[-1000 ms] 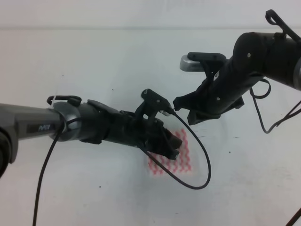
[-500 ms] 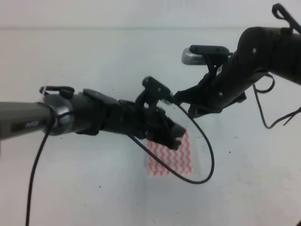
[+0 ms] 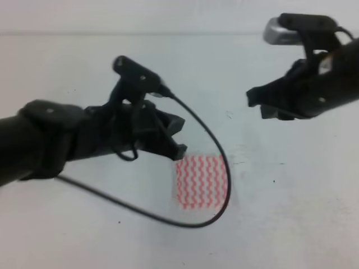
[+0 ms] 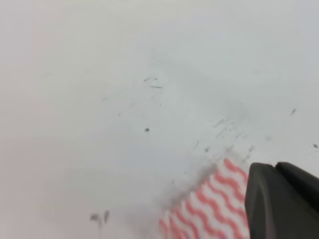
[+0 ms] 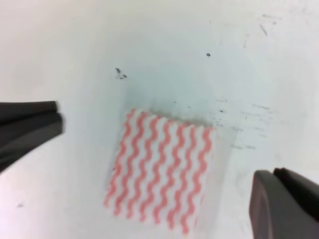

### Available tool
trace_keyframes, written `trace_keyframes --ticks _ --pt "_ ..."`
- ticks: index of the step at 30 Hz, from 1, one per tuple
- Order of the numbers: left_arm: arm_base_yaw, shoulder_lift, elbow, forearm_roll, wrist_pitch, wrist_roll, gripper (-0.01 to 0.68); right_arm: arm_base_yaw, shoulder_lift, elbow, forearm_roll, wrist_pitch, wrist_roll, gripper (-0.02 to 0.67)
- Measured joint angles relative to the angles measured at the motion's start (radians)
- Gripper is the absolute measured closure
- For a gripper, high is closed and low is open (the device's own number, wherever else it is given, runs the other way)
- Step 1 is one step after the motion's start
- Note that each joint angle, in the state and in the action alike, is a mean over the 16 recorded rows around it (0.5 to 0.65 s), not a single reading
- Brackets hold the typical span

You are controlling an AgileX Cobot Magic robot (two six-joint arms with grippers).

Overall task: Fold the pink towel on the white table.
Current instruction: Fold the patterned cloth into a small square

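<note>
The pink towel [image 3: 202, 182] lies flat on the white table [image 3: 84, 224] as a small folded rectangle with wavy stripes, and nothing touches it. My left gripper [image 3: 178, 138] hovers above and to the left of it, jaws apart and empty. In the left wrist view only one dark finger [image 4: 281, 199] shows, beside a corner of the towel [image 4: 209, 211]. My right gripper [image 3: 259, 105] is raised to the upper right of the towel, open. The right wrist view looks down on the towel [image 5: 162, 172] between the spread fingers of the right gripper [image 5: 157, 153], well above the cloth.
A black cable [image 3: 216, 151] loops from the left arm down over the table and around the towel's right and lower sides. Small dark specks and scuffs [image 4: 147, 129] mark the table near the towel.
Both arms have lifted off the towel. The left one drew back to the left, the right one up and to the right. The folded towel is now fully uncovered.
</note>
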State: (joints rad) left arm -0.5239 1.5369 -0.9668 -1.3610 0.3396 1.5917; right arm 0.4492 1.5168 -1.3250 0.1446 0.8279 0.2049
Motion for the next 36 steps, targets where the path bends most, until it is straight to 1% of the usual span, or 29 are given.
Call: trace_keyframes --ticks 12,21,30,36 --pt "0.000 -0.474 0.347 -0.140 -0.174 -0.022 0.677 0.000 -0.465 0.334 0.000 -0.085 0.047 0.667" --pt "0.000 -0.905 0.604 -0.238 -0.249 -0.021 0.677 0.000 -0.826 0.604 -0.006 -0.171 0.054 0.667" --pt "0.000 -1.331 0.836 -0.285 -0.316 -0.019 0.677 0.000 -1.129 0.872 -0.006 -0.352 0.054 0.667" --pt "0.000 -1.492 0.934 -0.287 -0.354 -0.018 0.678 0.000 -1.289 1.037 -0.002 -0.509 0.054 0.667"
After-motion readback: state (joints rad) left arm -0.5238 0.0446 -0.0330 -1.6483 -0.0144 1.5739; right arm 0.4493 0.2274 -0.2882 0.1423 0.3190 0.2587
